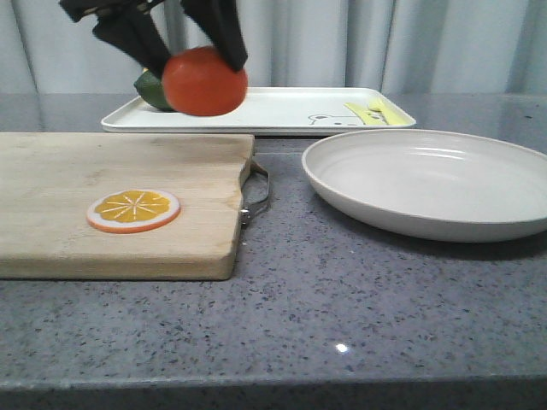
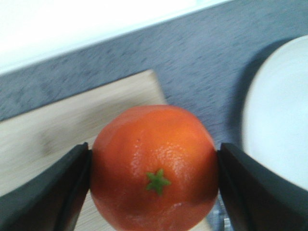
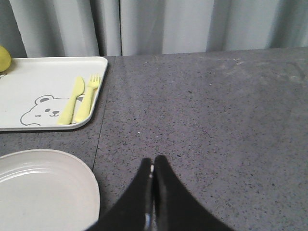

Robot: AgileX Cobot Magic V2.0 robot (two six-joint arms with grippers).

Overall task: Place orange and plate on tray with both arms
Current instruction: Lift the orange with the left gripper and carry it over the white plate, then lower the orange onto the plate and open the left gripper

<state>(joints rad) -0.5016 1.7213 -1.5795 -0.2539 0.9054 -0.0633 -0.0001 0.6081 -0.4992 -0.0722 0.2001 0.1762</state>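
Glossy round orange [image 1: 204, 81] clamped in left gripper [image 1: 181, 47] jaws, hanging just short of rectangular white tray [image 1: 282, 111] behind. Right gripper [image 3: 153, 166] jaws closed empty beside off-white round plate [image 1: 427, 179].

My right gripper [image 3: 153, 169]: fingertips pressed together, nothing between, poised over bare grey counter [image 3: 216, 110]. Plate [image 3: 43, 187] just beside it, empty. Tray [image 3: 29, 86] beyond plate, apart from it; I note bear drawing, yellow knife [image 3: 72, 100] and fork [image 3: 86, 98], yellow fruit [image 3: 4, 58] at far edge.
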